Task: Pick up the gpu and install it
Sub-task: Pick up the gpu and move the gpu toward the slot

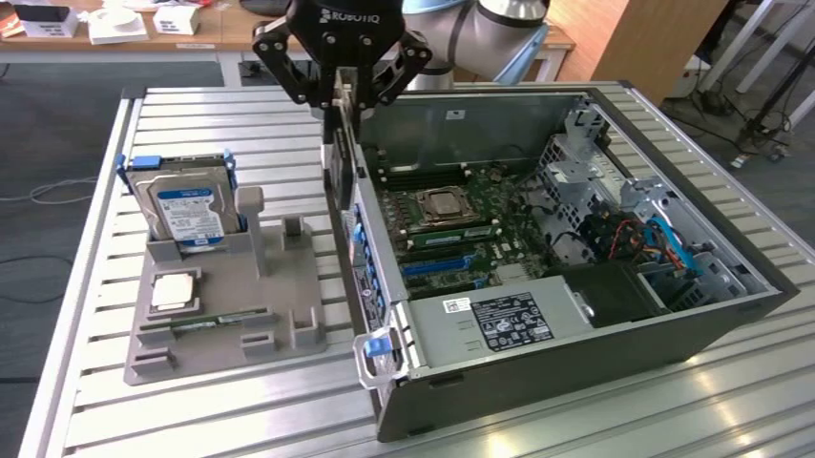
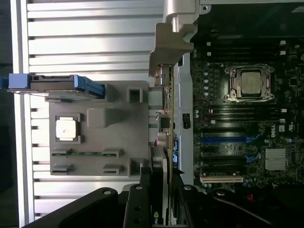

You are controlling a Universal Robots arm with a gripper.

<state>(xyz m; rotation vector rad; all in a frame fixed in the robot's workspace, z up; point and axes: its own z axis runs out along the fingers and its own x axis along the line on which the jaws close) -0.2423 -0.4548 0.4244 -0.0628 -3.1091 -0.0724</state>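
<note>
A slatted aluminium table (image 1: 191,401) filled the exterior view, with wooden desks (image 1: 229,29) and grey floor beyond it. On the exterior view's right lay an open dark metal computer case (image 1: 713,315). Inside it were a green motherboard (image 1: 471,239) and a boxy silver power supply (image 1: 503,320). On the exterior view's left sat a matte grey moulded holder (image 1: 204,343). It carried an upright silver hard drive (image 1: 185,210) with blue rails, a square pale chip (image 1: 175,291) and a narrow memory stick (image 1: 210,324).

The black gripper (image 1: 342,100) hung at the far end of the case's left wall, its fingers pressed onto the gpu (image 1: 335,157). The gpu was a thin dark card, hanging edge-on and upright just above that wall. Its faces were hard to make out, and the arm was cut off by the frame.

In the wrist view the ribbed table (image 2: 95,47) lay under the holder (image 2: 123,156). The hard drive (image 2: 61,85) appeared edge-on, near the chip (image 2: 66,129) and the memory stick (image 2: 85,153).

The gripper (image 2: 164,190) pinched the gpu (image 2: 166,123), which ran away from the camera as a narrow strip. The strip ended in a bent silver bracket (image 2: 173,42), between the holder and the case interior. A square metal processor socket (image 2: 250,83) and a finned heat sink (image 2: 275,159) showed on the board. The gripper body hid the held end of the card.
</note>
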